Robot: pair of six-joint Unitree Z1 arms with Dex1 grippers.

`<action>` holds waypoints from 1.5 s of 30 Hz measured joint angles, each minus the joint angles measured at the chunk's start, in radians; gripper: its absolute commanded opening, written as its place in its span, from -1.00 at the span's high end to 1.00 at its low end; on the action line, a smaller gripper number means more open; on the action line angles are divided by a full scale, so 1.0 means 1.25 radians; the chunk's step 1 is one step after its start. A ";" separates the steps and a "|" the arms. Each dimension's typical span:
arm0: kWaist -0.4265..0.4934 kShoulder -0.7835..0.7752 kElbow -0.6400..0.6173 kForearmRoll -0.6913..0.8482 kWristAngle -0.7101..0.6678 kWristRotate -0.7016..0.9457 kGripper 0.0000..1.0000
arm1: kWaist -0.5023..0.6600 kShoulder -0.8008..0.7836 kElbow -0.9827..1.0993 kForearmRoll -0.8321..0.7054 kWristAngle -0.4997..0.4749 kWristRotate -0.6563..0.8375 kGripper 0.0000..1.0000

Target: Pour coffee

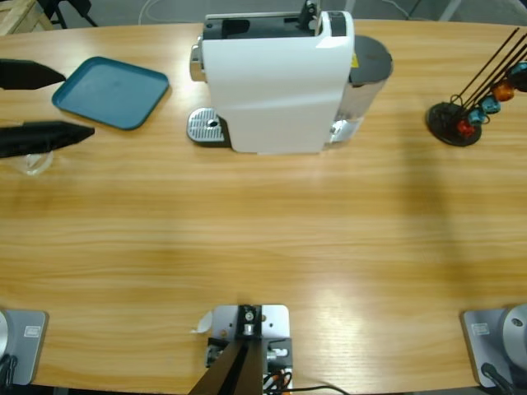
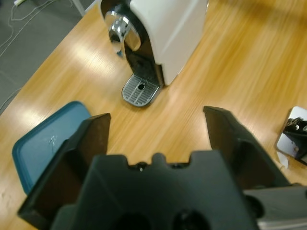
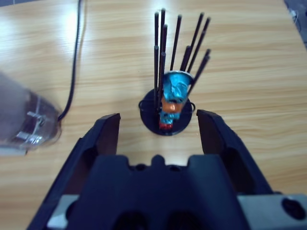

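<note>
nothing was done yet: both grippers' fingers, left [image 2: 156, 129] and right [image 3: 158, 127], were spread and empty, the coffee machine [image 1: 276, 82] stood far on the surface with its drip tray [image 1: 206, 127] bare, and capsules [image 3: 172, 98] sat in their holder at right.

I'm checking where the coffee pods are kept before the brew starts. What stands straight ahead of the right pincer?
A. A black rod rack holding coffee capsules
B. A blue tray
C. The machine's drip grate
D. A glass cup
A: the right wrist view looks over the open right pincer at the capsule rack, black upright rods on a round base with blue and orange capsules stacked between them.
</note>
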 measured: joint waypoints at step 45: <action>0.000 -0.007 0.030 -0.045 0.006 -0.063 -1.00 | -0.083 0.089 0.033 -0.129 0.016 0.019 1.00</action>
